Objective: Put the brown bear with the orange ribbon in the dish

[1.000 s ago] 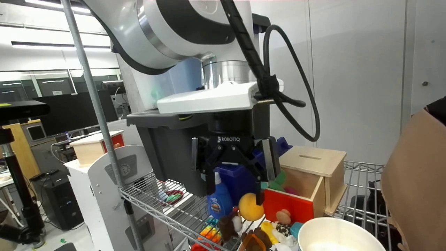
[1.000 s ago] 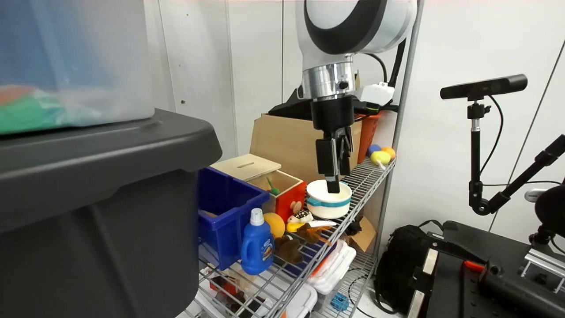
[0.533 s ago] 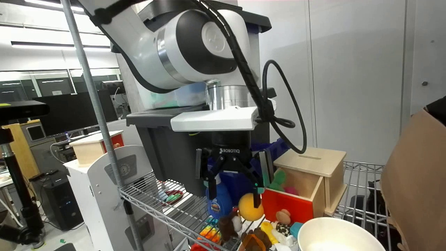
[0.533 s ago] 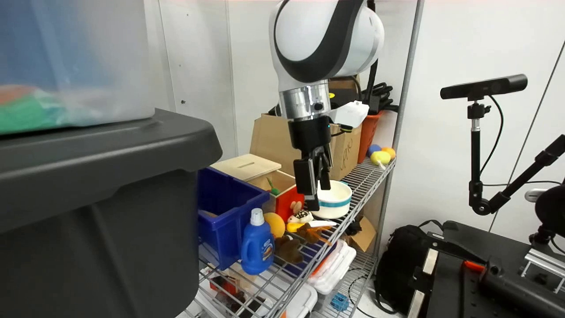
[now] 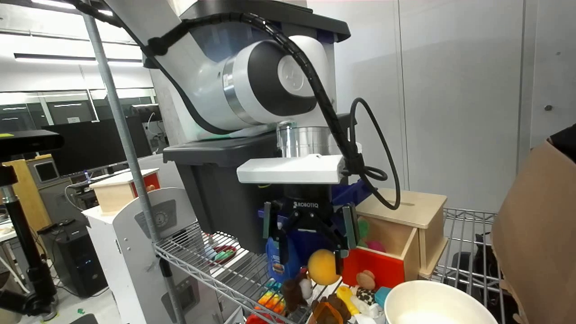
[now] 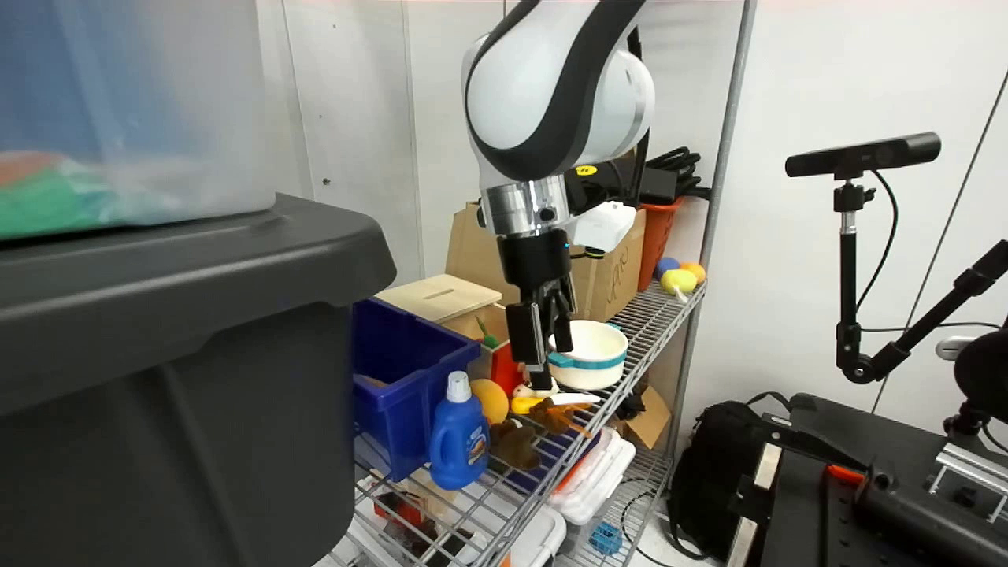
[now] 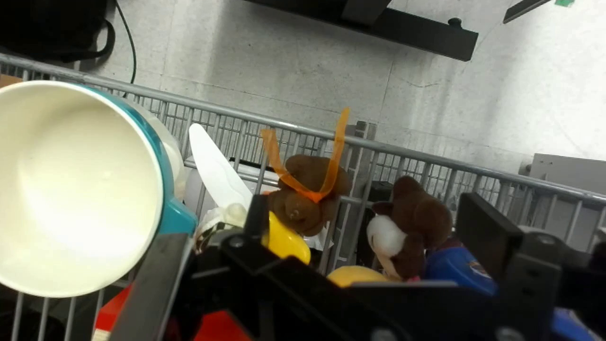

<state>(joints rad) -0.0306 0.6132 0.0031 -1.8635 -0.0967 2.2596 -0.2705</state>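
The brown bear with the orange ribbon [image 7: 300, 215] lies on the wire shelf in the wrist view, its ribbon spread toward the shelf edge. It also shows in both exterior views [image 5: 343, 307] [image 6: 546, 414]. The dish [image 7: 71, 166], a cream-white bowl with a teal band and handle, stands at the left in the wrist view and shows in both exterior views [image 5: 432, 299] [image 6: 591, 376]. My gripper [image 7: 372, 222] is open and empty, above the toys. In the exterior views its fingertips [image 5: 311, 258] [image 6: 553, 362] hang above the bear, near the dish. One finger partly covers the red drawer front.
Close by are a second brown toy with white [image 7: 416, 213], a yellow toy [image 7: 289, 241], a white knife [image 7: 218, 163], a yellow-orange ball [image 5: 323, 267], a blue bottle [image 6: 458, 441], a blue bin [image 6: 417, 394] and a wooden box with a red drawer [image 5: 373, 265].
My gripper has moved down; in the exterior views it has shifted slightly right in one and left in the other. The jaws stay open. The bear and dish have not moved.
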